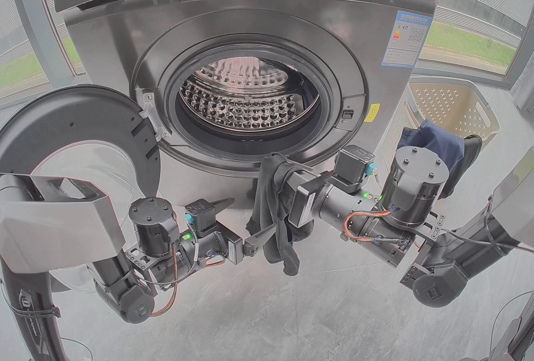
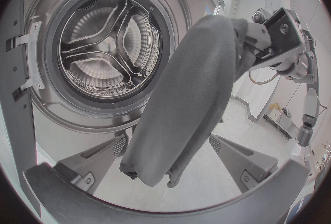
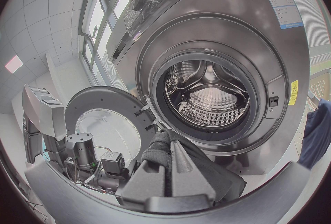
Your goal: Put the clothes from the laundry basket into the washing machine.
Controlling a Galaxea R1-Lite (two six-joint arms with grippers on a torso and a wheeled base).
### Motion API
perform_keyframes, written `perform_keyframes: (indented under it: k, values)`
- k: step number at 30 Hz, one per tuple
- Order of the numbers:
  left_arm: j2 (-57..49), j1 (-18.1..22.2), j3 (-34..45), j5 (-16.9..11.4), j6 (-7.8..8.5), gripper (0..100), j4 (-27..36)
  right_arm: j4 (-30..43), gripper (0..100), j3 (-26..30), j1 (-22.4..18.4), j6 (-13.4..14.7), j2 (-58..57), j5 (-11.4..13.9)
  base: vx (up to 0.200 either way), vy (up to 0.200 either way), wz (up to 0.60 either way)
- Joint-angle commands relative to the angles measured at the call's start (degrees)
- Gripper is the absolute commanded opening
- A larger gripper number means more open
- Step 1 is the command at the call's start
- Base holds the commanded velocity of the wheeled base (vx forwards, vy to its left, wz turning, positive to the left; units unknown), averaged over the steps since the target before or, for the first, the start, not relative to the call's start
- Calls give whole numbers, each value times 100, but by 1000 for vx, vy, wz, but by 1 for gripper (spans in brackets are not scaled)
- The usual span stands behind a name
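Grey mottled floor carries everything. Washing machine stands on it, far centre, door swung open to left. Beige perforated laundry basket sits on floor, far right, just beside machine's right side.

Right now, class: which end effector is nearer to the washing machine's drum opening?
Right. The right end effector, shut on the dark garment, sits just below the drum opening; the left end effector, open, is lower, by the garment's hanging part.
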Motion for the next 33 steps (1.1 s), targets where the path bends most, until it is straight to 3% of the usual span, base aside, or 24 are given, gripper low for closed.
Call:
perform_keyframes:
  k: [1, 11, 16, 27, 33]
  values:
    - [341, -26, -304, 47, -5, 100, -5, -4, 0, -2, 1, 2, 12, -15, 0, 0, 0]
    - [473, -35, -585, 74, -14, 100, -5, -48, 0, -28, 1, 2, 91, -50, 0, 0, 0]
    - [631, -26, -743, 223, -5, 100, -5, -110, 0, -37, 1, 2, 109, -50, 0, 0, 0]
    - [403, -211, -295, 170, 22, 100, -14, -110, 0, -221, -87, 2, 258, -77, 0, 0, 0]
    - [684, -202, -743, 232, -5, 100, -5, -118, 0, -221, -8, 2, 250, -77, 0, 0, 0]
